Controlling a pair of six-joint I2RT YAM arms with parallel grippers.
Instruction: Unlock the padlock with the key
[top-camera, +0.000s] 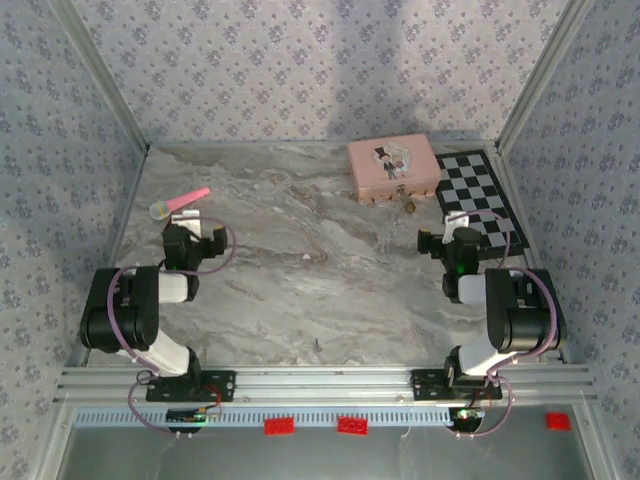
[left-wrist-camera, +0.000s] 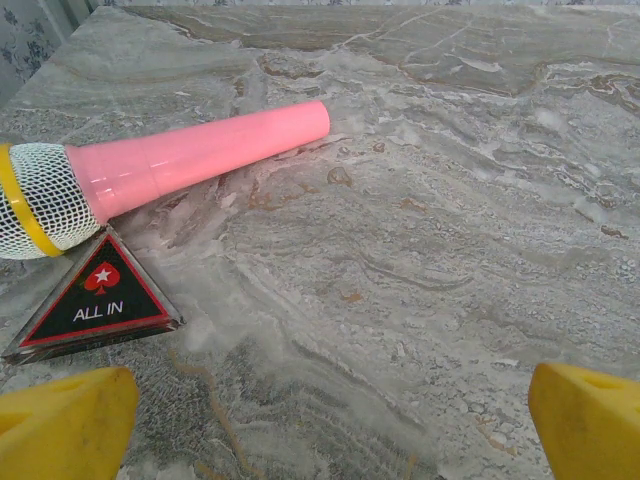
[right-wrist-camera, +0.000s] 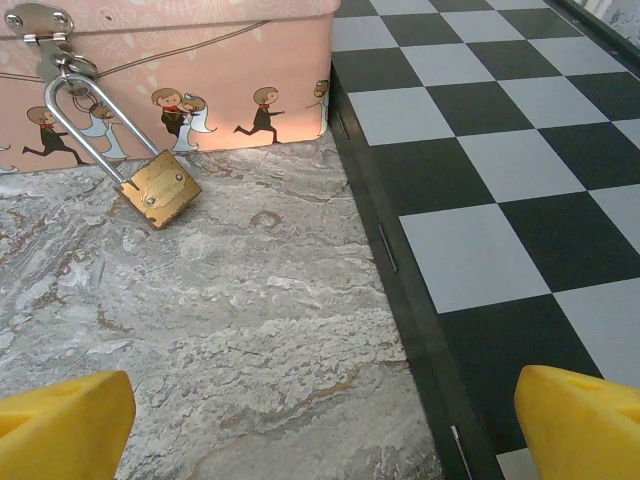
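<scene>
The marble table (top-camera: 300, 260) takes up most of the cell, and both arms sit folded back near its front edge. On the far right lies a checkerboard (top-camera: 480, 195). The pink box (top-camera: 393, 168) stands just beside the board's left edge.

The left gripper (left-wrist-camera: 320, 420) hangs over the left side of the table with its jaws spread wide and nothing between them. The right gripper (right-wrist-camera: 320, 420) is just as wide and just as bare, low over the table by the board's edge and facing the box front.

A pink toy microphone (left-wrist-camera: 180, 165) lies ahead of the left gripper. A small triangular "ALL IN" marker (left-wrist-camera: 100, 300) sits touching it on the near side.

The padlock (right-wrist-camera: 160, 190) hangs from the hasp on the box front. Its shackle is threaded through the hasp and its brass body is tilted down onto the table.

To my eye the job has not begun, with the lock closed and neither gripper holding anything. I cannot tell where the key lies. The next move calls for finding it and pinching it by the bow. The lock body probably needs steadying too, since it swings loose and its keyway faces away from where I can see.
</scene>
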